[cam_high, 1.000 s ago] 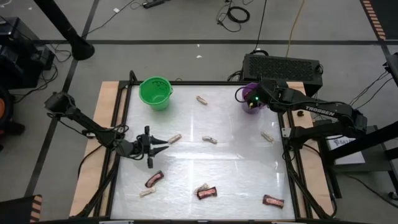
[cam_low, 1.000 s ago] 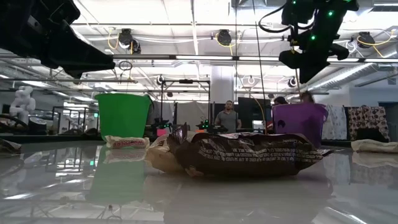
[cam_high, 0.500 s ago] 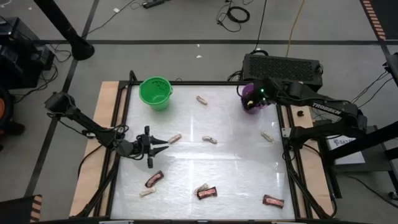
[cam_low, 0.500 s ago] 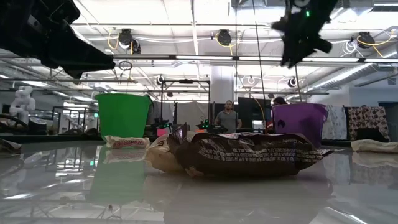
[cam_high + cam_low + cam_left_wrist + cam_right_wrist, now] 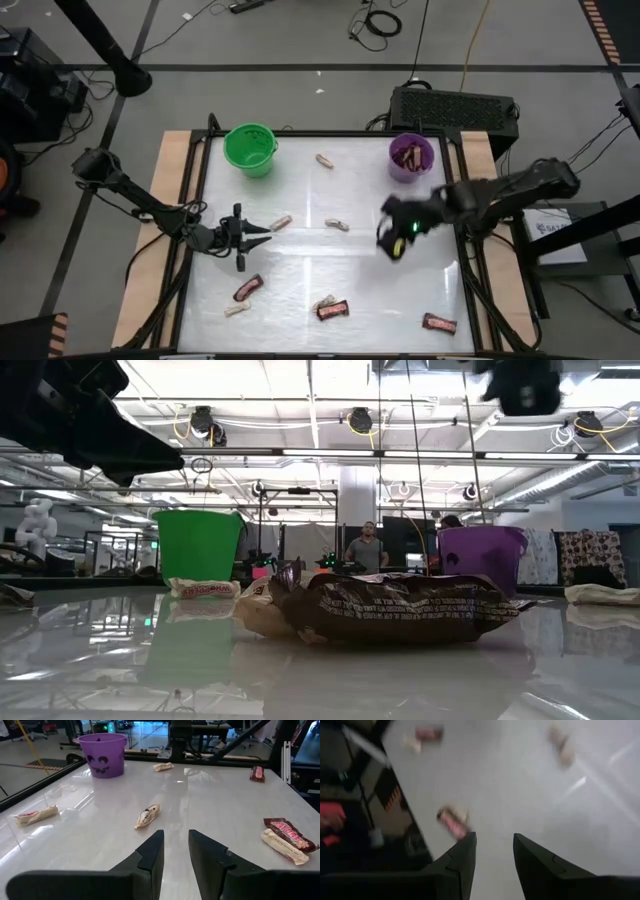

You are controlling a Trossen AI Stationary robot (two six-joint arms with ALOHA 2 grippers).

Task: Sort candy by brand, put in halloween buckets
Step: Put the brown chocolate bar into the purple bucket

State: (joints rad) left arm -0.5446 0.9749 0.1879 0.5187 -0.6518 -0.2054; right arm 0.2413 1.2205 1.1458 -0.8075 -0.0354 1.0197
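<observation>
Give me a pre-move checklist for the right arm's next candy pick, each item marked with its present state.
1. Right gripper empty, jaws apart: ok, nothing shows between the fingers in its wrist view.
2. Purple bucket upright, dark red-brown bars visible inside: ok.
3. Green bucket upright and unobstructed: ok.
4. Left gripper out of the way at the table's left side, holding nothing: ok.
5. Next target chosen: cannot tell; the pale candy lies nearest.
6. Right wrist view clear enough to aim: not ok, motion-blurred.
</observation>
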